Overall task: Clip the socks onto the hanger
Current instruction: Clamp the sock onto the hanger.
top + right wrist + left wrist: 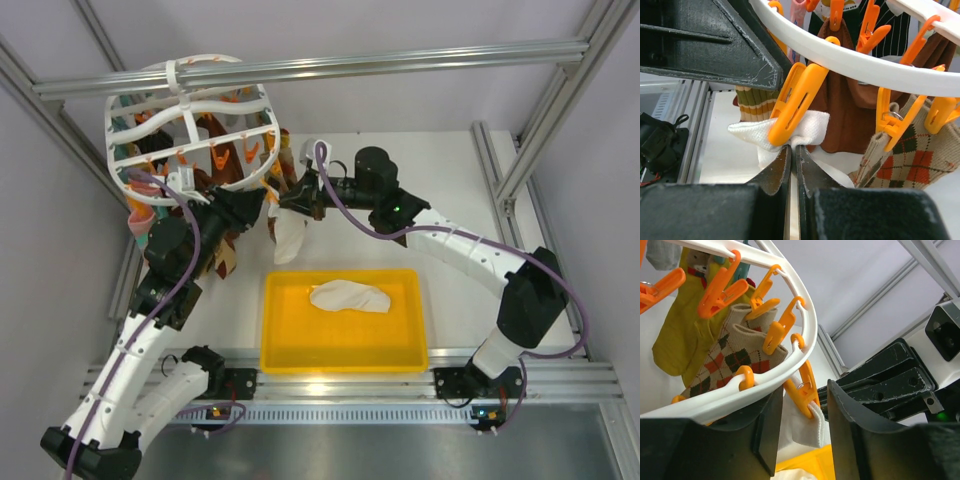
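Note:
The white lattice hanger (190,120) hangs at the back left, full of orange clips and patterned socks. One cream-white sock (290,236) hangs from an orange clip (795,102) on the hanger's rim (850,60). My right gripper (794,150) is shut on this sock (812,127) just under the clip. My left gripper (805,430) is open, its jaws either side of the same clip (802,390) and the sock's cuff (807,427), without touching them. The second cream-white sock (350,296) lies in the yellow tray (345,352).
Brown-orange argyle socks (730,357) and a yellow sock (677,340) hang on nearby clips. A brown sock (840,115) hangs behind the clipped one. The metal frame bar (400,62) crosses above the hanger. Both grippers (272,203) are close together under the hanger's right edge.

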{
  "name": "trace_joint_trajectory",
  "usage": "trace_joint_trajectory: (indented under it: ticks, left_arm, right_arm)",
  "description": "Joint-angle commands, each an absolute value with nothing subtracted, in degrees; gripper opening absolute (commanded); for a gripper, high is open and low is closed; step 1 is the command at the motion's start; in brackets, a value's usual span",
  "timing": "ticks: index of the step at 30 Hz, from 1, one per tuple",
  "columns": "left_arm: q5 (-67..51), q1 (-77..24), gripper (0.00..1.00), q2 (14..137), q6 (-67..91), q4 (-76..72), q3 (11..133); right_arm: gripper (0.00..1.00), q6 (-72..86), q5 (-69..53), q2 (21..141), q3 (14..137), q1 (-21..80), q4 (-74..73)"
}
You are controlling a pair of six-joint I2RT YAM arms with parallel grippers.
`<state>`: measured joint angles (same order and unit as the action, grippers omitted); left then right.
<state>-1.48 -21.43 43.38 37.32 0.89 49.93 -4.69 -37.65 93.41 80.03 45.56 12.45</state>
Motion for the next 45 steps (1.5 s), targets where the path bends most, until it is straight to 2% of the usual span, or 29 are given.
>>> trace_joint_trajectory:
  ticks: [1, 5, 9, 14, 19, 26, 35, 37, 39, 42, 45]
  left_arm:
    - [-0.61, -20.65, 0.46, 44.82, 37.44, -0.35, 49.39]
    - [-1.4, -20.65, 0.52, 43.77, 37.18, -1.22, 49.05]
    - [-6.23, -20.65, 0.62, 40.96, 35.86, -2.64, 48.16]
    - [-7.13, -20.65, 0.65, 37.01, 32.88, 2.0, 48.51]
    - [-3.96, -20.65, 0.61, 35.6, 31.2, 5.45, 49.04]
    - [1.84, -20.65, 0.47, 36.21, 29.62, 8.96, 50.36]
    - [4.31, -20.65, 0.41, 38.05, 29.0, 6.42, 50.54]
    - [3.96, -20.65, 0.41, 38.67, 29.44, 4.84, 50.45]
    - [3.61, -20.65, 0.41, 39.37, 29.62, 4.13, 50.54]
    - [3.08, -20.65, 0.4, 39.9, 30.14, 3.6, 50.98]
    - [3.08, -20.65, 0.37, 39.99, 30.06, 2.73, 50.63]
  right_arm:
    - [0.0, -4.31, -38.32, 92.55, 82.09, 45.35, 15.82]
    - [0.0, -4.48, -37.8, 92.37, 82.0, 45.0, 15.12]
    - [0.0, -3.52, -36.74, 92.81, 82.18, 43.16, 14.59]
    - [0.0, -2.99, -36.56, 93.51, 83.49, 39.2, 12.84]
    - [0.0, -4.04, -36.91, 93.34, 84.37, 38.23, 11.34]
    - [0.0, -5.53, -37.62, 93.69, 84.73, 38.23, 9.32]
    - [0.01, -7.47, -39.64, 93.52, 84.9, 38.58, 6.07]
    - [0.05, -8.43, -40.43, 92.99, 84.82, 39.2, 4.31]
    - [0.18, -8.88, -40.78, 92.38, 84.29, 39.9, 3.08]
    - [0.27, -8.26, -40.26, 90.71, 82.54, 40.34, 2.9]
    - [0.33, -8.26, -39.64, 88.69, 81.74, 41.3, 2.81]
